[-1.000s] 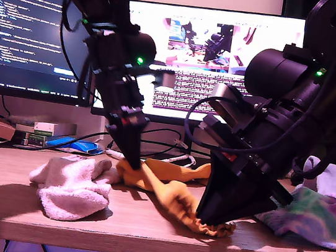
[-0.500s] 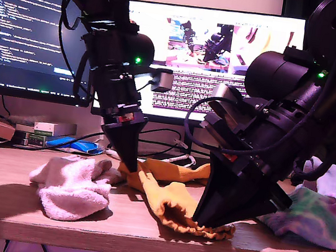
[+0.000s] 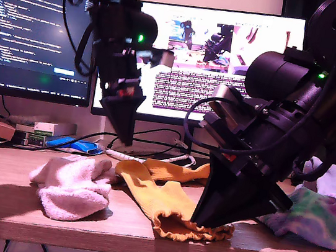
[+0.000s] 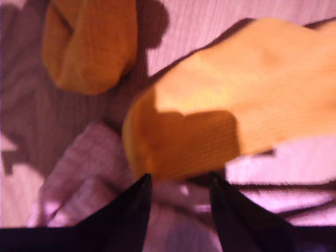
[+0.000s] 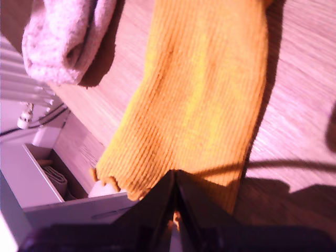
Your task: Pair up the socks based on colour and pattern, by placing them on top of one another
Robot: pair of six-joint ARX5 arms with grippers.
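Clamped tight on the frilly cuff of the mustard sock (image 3: 163, 204) is my second gripper (image 3: 211, 220), while my first gripper (image 3: 123, 133) is held parted and empty above that sock's toe end.

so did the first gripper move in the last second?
Yes. My first gripper has risen off the mustard-yellow sock: its tip was touching the sock on the desk, and is now up against the monitor's lower edge, open and empty.
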